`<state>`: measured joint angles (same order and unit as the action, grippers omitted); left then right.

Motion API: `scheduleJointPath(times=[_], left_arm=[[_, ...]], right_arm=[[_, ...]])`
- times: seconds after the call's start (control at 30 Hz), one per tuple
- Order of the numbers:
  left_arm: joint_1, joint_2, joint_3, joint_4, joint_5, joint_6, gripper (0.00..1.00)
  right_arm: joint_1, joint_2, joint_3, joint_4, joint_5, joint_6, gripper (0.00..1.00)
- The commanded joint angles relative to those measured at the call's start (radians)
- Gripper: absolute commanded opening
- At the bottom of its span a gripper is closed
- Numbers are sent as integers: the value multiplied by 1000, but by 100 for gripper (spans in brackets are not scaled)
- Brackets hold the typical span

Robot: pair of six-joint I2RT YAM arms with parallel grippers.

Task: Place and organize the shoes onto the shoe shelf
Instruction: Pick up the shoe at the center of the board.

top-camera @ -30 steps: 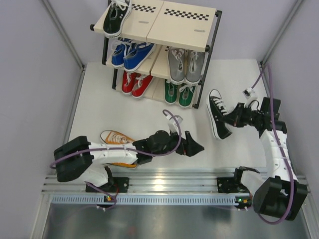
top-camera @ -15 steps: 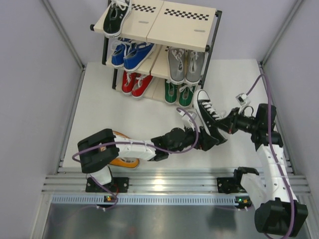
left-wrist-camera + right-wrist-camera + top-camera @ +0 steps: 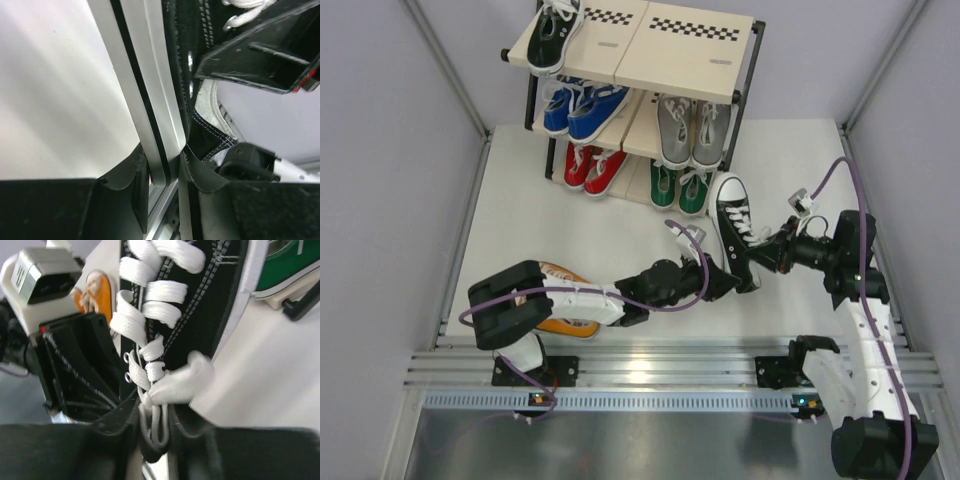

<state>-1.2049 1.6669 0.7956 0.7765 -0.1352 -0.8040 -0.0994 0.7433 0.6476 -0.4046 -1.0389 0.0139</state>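
Observation:
A black shoe [image 3: 730,215] with white laces hangs just above the table in front of the shoe shelf [image 3: 680,50], toe toward the shelf. My left gripper [image 3: 728,283] is shut on its heel. In the left wrist view the white striped sole [image 3: 150,100] sits pinched in that gripper [image 3: 162,170]. My right gripper [image 3: 767,255] reaches in from the right at the shoe's collar. The right wrist view has that gripper [image 3: 152,425] open, its fingers a little apart around the collar edge and lace loops of the black shoe [image 3: 200,305].
The shelf holds another black shoe [image 3: 552,35] on top, a blue pair [image 3: 582,105] and a grey pair [image 3: 692,130] in the middle, and a red pair [image 3: 592,168] and a green pair [image 3: 680,188] below. An orange shoe [image 3: 560,278] lies partly under my left arm.
My left gripper reached the black shoe's heel and closed on its sole. The right gripper carried the shoe left toward the shelf, then loosened its jaws.

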Motion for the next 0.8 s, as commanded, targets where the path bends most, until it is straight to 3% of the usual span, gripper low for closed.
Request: scheduleJointPath(times=[0.0,0.03,0.07,0.17,0.33,0.53,0.77], left_arm=[[11,-100,-91,150,89,88,0],[19,-114,-108,150,165,75,0],[28,-145,-130,150,190,77,0],[42,-229,-217,133,262,100,0],[44,-377,-332,44,345,189,0],[44,-499,-374,-36,456,264,0],[44,-478,-362,-39,568,247,0]], right_arm=[[15,-19,69,-99,-96,-184,23],[15,-10,105,-138,-108,-286,32],[15,1,131,-205,-145,-361,55],[13,54,225,-445,-187,-612,81],[17,157,271,-667,-300,-917,93],[130,284,282,-668,-311,-896,97],[170,361,354,-712,-392,-899,97]])
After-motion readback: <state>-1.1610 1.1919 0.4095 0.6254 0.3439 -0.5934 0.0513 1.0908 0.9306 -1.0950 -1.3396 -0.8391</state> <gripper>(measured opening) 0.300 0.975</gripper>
